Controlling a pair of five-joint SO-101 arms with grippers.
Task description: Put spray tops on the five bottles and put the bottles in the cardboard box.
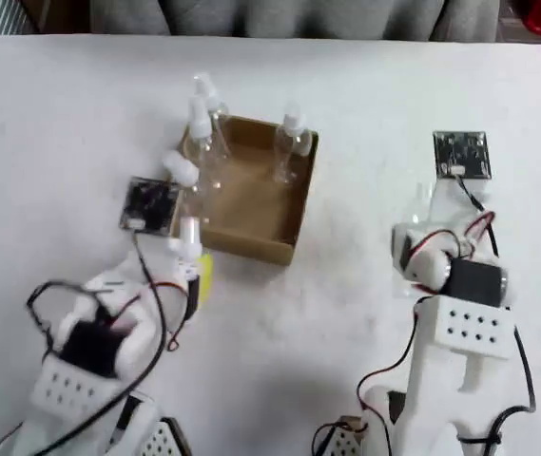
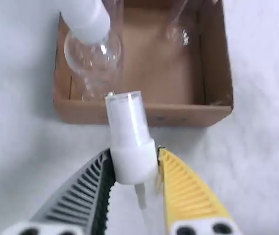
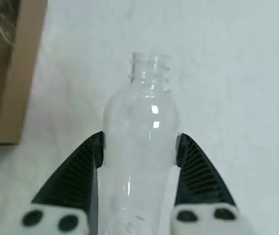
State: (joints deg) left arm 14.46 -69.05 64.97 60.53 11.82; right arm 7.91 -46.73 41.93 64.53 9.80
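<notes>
While my left gripper (image 2: pixel 133 159) is clamped, one grey finger and one yellow, on the collar of a white plastic spray top (image 2: pixel 129 132), it hovers just before the near wall of the shallow brown cardboard box (image 2: pixel 217 63); the top stands upright, its thin tube hanging down between my fingers; my right gripper (image 3: pixel 139 147) has its black fingers closed on the body of a clear plastic bottle (image 3: pixel 140 112), whose threaded neck is bare; that bottle is well apart from the box, over the white table (image 3: pixel 237 58); inside the box are four capped clear bottles, three (image 1: pixel 199 142) crowded and partly leaning at the side nearer my left arm, one (image 1: pixel 292 142) at the far corner nearer my right.
</notes>
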